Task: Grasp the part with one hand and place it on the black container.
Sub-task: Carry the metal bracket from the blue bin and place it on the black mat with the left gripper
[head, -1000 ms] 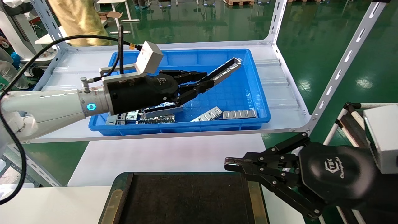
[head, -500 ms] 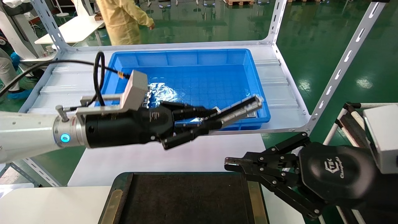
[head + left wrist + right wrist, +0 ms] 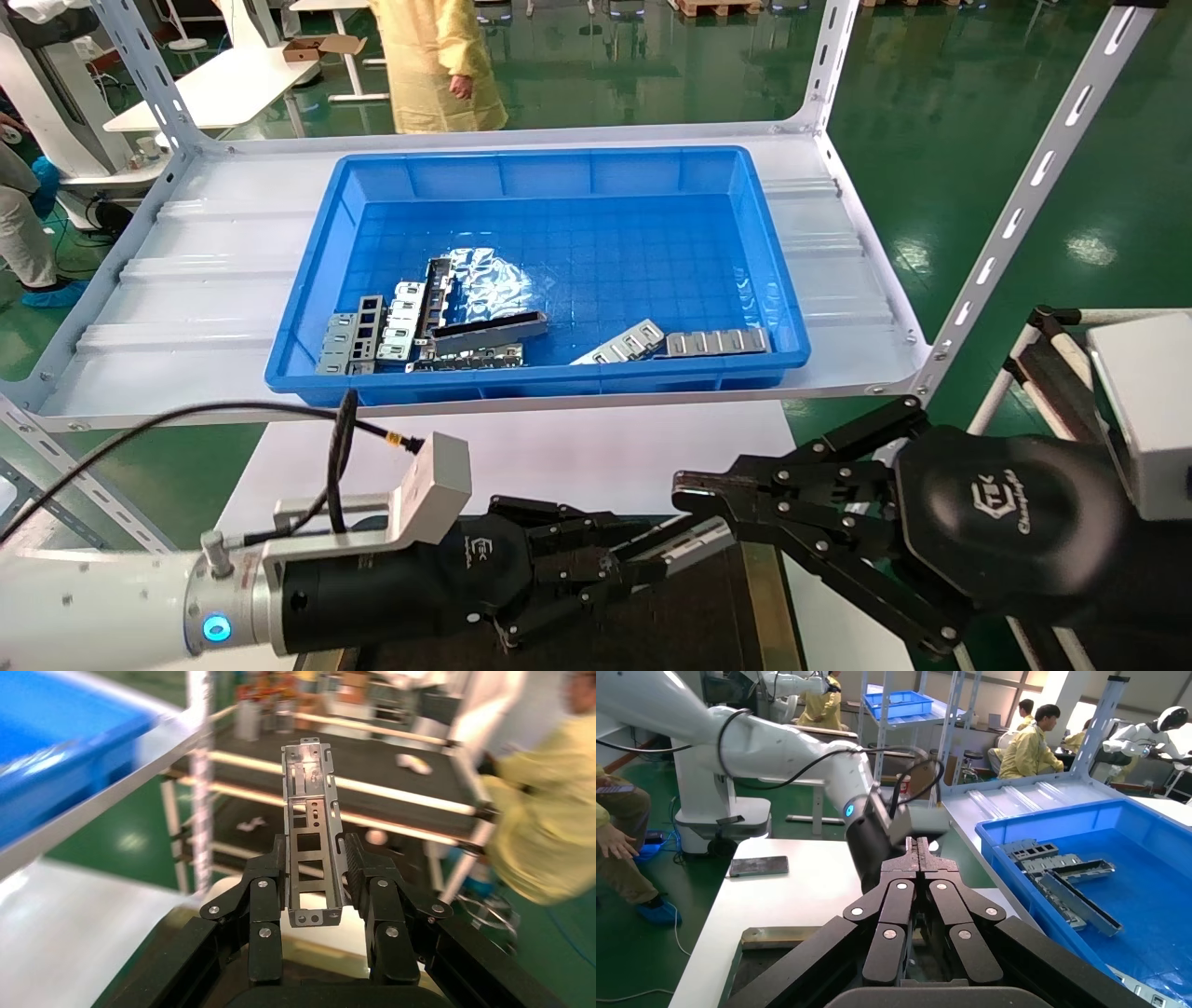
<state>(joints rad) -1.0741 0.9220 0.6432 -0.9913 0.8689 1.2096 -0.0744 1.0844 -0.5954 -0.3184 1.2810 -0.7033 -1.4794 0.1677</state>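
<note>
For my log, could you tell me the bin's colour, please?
The bin is bright blue, clearest in the head view.

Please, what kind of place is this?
Probably a factory or robot-training hall: glossy green floor, white slotted-steel shelf holding a blue plastic bin of grey metal parts, and yellow-coated workers near another white robot.

I am working in a factory hall or robot workshop. Beyond my jaws lies a glossy green floor, the painted kind that industrial halls have. Past my left jaws stands a slotted metal rack with a blue bin of stamped metal pieces. Farther off, people in yellow work coats sit at benches, other white robots stand in the hall, and more racks hold more blue bins.
</note>
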